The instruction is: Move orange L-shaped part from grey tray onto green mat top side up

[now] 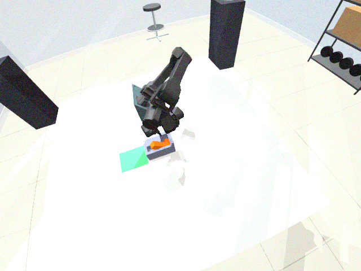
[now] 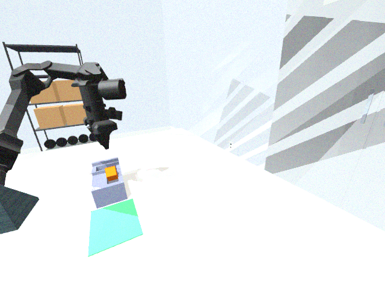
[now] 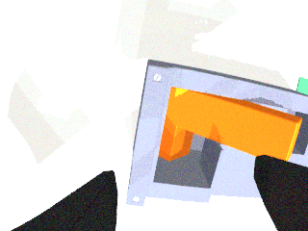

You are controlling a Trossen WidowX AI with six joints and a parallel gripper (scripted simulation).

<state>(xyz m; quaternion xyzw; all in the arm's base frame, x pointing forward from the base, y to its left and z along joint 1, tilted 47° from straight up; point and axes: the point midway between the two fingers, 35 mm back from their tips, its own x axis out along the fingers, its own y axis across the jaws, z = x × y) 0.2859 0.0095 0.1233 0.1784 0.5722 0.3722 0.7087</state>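
Observation:
The orange L-shaped part [image 1: 159,144] [image 2: 111,173] [image 3: 231,122] lies tilted in the pocket of the grey tray [image 1: 160,153] [image 2: 108,194] [image 3: 144,154]. One end stands up out of the pocket and its short leg dips into it. My gripper [image 1: 161,134] [image 2: 105,144] [image 3: 188,175] is open and empty. It hangs a little above the far end of the tray, clear of the part. The green mat [image 1: 132,163] [image 2: 113,227] lies flat on the white table right beside the tray, and a corner of it shows in the wrist view [image 3: 303,85].
The arm's teal base [image 1: 136,101] [image 2: 12,208] stands behind the tray. Two black pillars [image 1: 225,31] [image 1: 24,93], a stool [image 1: 153,17] and a shelf with boxes [image 1: 340,43] [image 2: 52,105] stand off the table.

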